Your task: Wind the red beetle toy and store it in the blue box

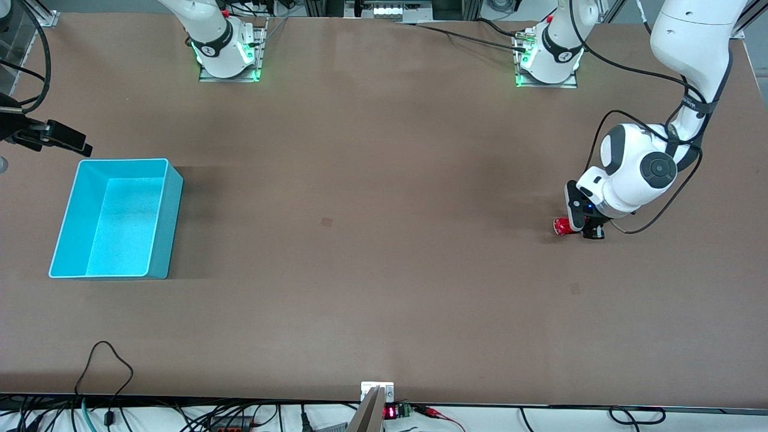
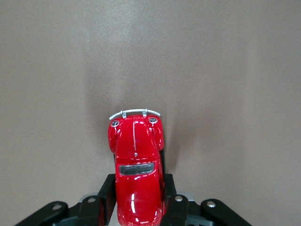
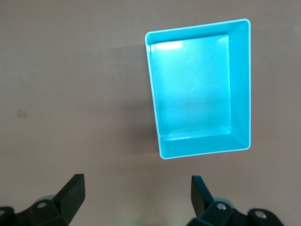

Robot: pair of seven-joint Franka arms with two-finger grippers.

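The red beetle toy (image 1: 561, 225) is low at the table near the left arm's end. My left gripper (image 1: 581, 229) is shut on it. In the left wrist view the toy (image 2: 136, 155) sits between the black fingers (image 2: 106, 194), which press on its sides, and its silvery bumper points away from the wrist. I cannot tell whether its wheels touch the table. The blue box (image 1: 171, 222) stands empty at the right arm's end and also shows in the right wrist view (image 3: 241, 84). My right gripper (image 1: 63, 137) is open and empty, up in the air beside the box (image 3: 138, 193).
The brown table (image 1: 372, 240) lies bare between toy and box. The arm bases (image 1: 228, 54) stand along the edge farthest from the front camera. Cables and a small bracket (image 1: 377, 393) sit at the edge nearest it.
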